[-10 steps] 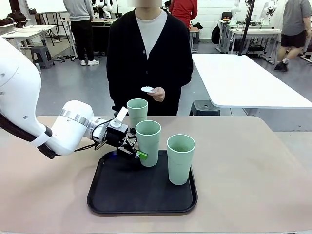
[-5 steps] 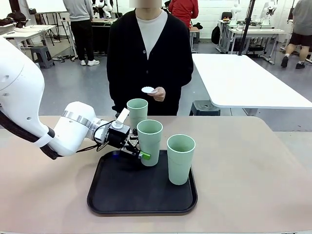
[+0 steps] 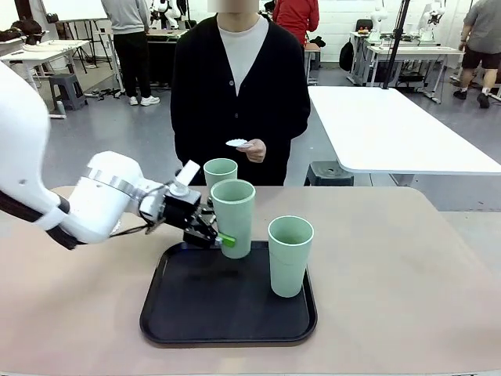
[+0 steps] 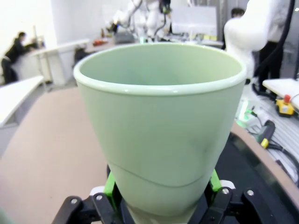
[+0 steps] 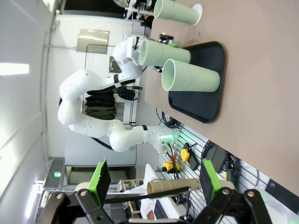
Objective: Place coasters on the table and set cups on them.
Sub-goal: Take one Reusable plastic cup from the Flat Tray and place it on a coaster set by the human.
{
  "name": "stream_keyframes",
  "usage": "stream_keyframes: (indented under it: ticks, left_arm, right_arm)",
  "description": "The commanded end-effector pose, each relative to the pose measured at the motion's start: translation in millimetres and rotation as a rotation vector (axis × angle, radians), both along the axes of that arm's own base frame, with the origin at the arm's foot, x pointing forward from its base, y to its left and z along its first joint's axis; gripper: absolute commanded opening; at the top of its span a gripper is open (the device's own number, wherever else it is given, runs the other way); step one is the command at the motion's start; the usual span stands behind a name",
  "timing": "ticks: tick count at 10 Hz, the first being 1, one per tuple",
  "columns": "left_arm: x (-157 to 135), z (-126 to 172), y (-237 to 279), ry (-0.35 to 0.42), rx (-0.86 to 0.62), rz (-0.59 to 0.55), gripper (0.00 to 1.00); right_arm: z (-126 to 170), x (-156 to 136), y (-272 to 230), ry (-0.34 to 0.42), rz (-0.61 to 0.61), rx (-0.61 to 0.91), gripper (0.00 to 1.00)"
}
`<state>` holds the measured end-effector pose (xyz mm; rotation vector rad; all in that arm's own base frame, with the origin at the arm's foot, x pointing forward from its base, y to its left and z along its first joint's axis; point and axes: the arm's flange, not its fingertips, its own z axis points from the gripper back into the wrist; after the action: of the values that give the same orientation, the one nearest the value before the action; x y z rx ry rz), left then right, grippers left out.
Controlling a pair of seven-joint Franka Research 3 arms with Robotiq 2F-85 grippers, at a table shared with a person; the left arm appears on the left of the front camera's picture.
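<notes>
My left gripper [image 3: 213, 234] is shut on the lower part of a mint-green cup [image 3: 232, 215], held just above the back edge of the black tray [image 3: 196, 313]. In the left wrist view that cup [image 4: 161, 126] sits between the green pads [image 4: 110, 184]. A second cup [image 3: 290, 254] stands on the tray's right half. The third cup [image 3: 220, 172] stands on the table [image 3: 407, 266] behind the tray, on a scalloped white coaster [image 5: 199, 10]. The person's hand holds another coaster [image 3: 236, 142]. My right gripper [image 5: 155, 179] is open and holds nothing, away from the cups.
The person stands at the far side of the table, just behind the far cup. A white table [image 3: 391, 129] stands beyond on the right. The beige tabletop is bare to the right of the tray; to the left lies a white coaster, mostly hidden by my left arm.
My left gripper has shut on the middle cup and raised it a little, up and to the left off the tray. The other two cups have stayed put.
</notes>
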<state>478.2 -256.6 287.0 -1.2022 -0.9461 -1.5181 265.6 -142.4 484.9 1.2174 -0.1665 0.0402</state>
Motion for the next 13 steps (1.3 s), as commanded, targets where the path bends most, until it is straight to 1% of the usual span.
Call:
stream_keyframes:
  ticks: [1, 2, 3, 4, 5, 6, 7, 8, 9, 10, 11, 13]
  left_arm:
    - [-19.1, 73.3, 42.5, 0.012, 0.009, 0.092, 0.00]
    - [-19.9, 106.3, 67.9, 0.032, 0.018, 0.131, 0.00]
    - [-16.5, 126.8, 90.8, 0.010, 0.027, 0.168, 0.00]
    - [-12.5, 137.5, 115.6, 0.006, 0.041, 0.195, 0.00]
    - [-3.1, 143.4, 142.7, 0.024, 0.035, 0.233, 0.00]
    - [6.3, 144.7, 174.1, 0.064, 0.016, 0.257, 0.00]
    - [8.1, 146.0, 197.5, 0.081, 0.010, 0.274, 0.00]
    - [2.8, 149.0, 212.8, 0.083, -0.017, 0.279, 0.00]
    - [-3.9, 150.1, 221.5, 0.068, -0.012, 0.258, 0.00]
    - [-8.8, 150.9, 227.3, 0.042, -0.003, 0.283, 0.00]
    - [-1.0, 142.1, 223.2, 0.070, -0.006, 0.295, 0.00]
    - [-1.0, 142.1, 223.2, 0.070, -0.006, 0.295, 0.00]
  right_arm:
    - [0.4, -0.3, -0.4, -0.007, 0.005, 0.009, 1.00]
    - [0.4, -0.3, -0.4, -0.007, 0.005, 0.009, 1.00]
    - [0.4, -0.3, -0.4, -0.007, 0.005, 0.009, 1.00]
    - [0.4, -0.3, -0.4, -0.007, 0.005, 0.009, 1.00]
    - [0.4, -0.3, -0.4, -0.007, 0.005, 0.009, 1.00]
    - [0.4, -0.3, -0.4, -0.007, 0.005, 0.009, 1.00]
    - [0.4, -0.3, -0.4, -0.007, 0.005, 0.009, 1.00]
    - [0.4, -0.3, -0.4, -0.007, 0.005, 0.009, 1.00]
    - [0.4, -0.3, -0.4, -0.007, 0.005, 0.009, 1.00]
    - [0.4, -0.3, -0.4, -0.007, 0.005, 0.009, 1.00]
    - [0.4, -0.3, -0.4, -0.007, 0.005, 0.009, 1.00]
    - [0.4, -0.3, -0.4, -0.007, 0.005, 0.009, 1.00]
